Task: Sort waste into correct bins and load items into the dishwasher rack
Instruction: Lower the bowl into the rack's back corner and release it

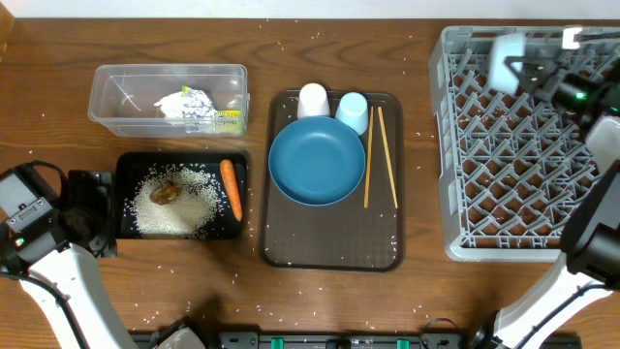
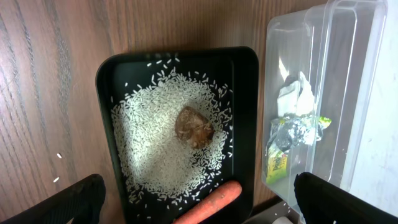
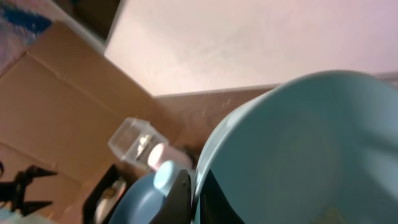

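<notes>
My right gripper (image 3: 194, 194) is shut on the rim of a light-blue cup (image 3: 311, 149), held tilted above the grey dishwasher rack (image 1: 504, 194), near its far-left corner. The cup (image 1: 509, 63) looks blurred from overhead. My left gripper (image 2: 199, 202) is open and holds nothing, hovering by the left edge of the black tray (image 2: 106, 124), which holds rice (image 2: 155, 143), a brown lump (image 2: 194, 126) and a carrot (image 2: 211, 200). The clear tub (image 1: 107, 97) holds napkin (image 2: 295, 93), foil (image 2: 292, 130) and wrapper (image 2: 277, 163).
The brown tray (image 1: 329, 242) in the middle carries the dark-blue plate (image 1: 317, 160), a white cup (image 1: 313, 99), a light-blue cup (image 1: 352, 111) and two chopsticks (image 1: 369, 155). Stray rice grains dot the wooden table (image 1: 291, 58).
</notes>
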`<state>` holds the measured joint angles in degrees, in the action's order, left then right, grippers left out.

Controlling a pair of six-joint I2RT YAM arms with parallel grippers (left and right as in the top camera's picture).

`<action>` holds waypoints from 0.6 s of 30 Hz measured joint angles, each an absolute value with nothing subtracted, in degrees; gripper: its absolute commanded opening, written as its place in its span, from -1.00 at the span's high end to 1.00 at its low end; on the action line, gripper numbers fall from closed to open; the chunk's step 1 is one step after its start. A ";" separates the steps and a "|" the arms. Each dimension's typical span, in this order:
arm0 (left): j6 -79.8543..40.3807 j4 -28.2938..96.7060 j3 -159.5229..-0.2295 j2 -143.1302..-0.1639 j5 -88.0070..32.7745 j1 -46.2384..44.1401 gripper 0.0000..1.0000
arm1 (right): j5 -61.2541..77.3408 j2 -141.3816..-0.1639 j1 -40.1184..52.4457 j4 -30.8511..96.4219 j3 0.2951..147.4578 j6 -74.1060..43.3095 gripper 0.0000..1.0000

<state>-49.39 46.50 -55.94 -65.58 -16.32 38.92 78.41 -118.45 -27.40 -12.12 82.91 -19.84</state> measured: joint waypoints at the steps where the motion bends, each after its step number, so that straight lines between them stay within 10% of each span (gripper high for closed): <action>1: -49.39 46.48 -55.94 -65.58 -16.29 38.92 -0.95 | 78.87 -118.45 -28.77 -14.26 82.98 -21.50 0.98; 18: -49.39 46.48 -55.94 -65.58 -16.29 38.92 -0.96 | 83.68 -119.63 -31.29 -17.02 83.09 -28.95 0.98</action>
<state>-49.39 46.48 -55.94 -65.58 -16.29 38.92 83.68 -119.63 -31.29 -17.02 83.09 -28.95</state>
